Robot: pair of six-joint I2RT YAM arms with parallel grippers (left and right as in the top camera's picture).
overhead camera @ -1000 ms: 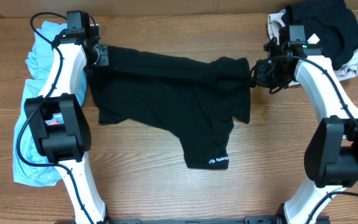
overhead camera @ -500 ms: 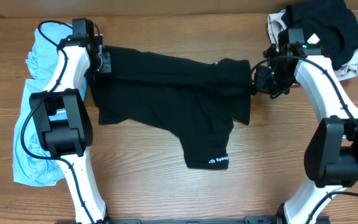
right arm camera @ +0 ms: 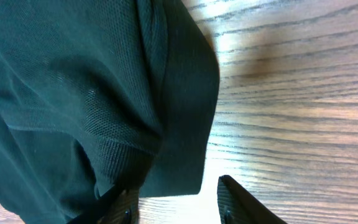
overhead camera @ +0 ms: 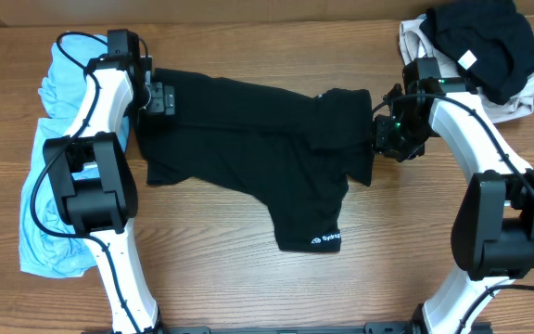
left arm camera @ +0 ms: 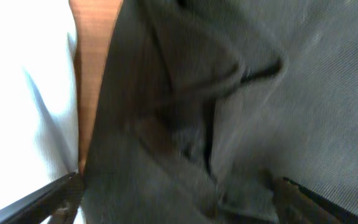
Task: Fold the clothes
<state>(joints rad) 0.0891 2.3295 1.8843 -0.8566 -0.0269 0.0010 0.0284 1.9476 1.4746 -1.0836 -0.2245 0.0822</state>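
Note:
A black shirt lies spread across the middle of the wooden table, with a small white logo near its lower hem. My left gripper sits at the shirt's top left edge. In the left wrist view its fingers stand wide apart over the dark cloth, so the left gripper is open. My right gripper is at the shirt's right edge. In the right wrist view the right gripper is open, and a corner of the black hem lies just above the gap, with bare wood beyond.
A light blue garment lies crumpled along the left side under the left arm. A pile of black and white clothes sits at the back right corner. Bare wood shows in front of the shirt.
Both grippers were shut on the shirt's edges and have opened, letting it go. The right gripper has dropped slightly toward the front along the shirt's right edge.

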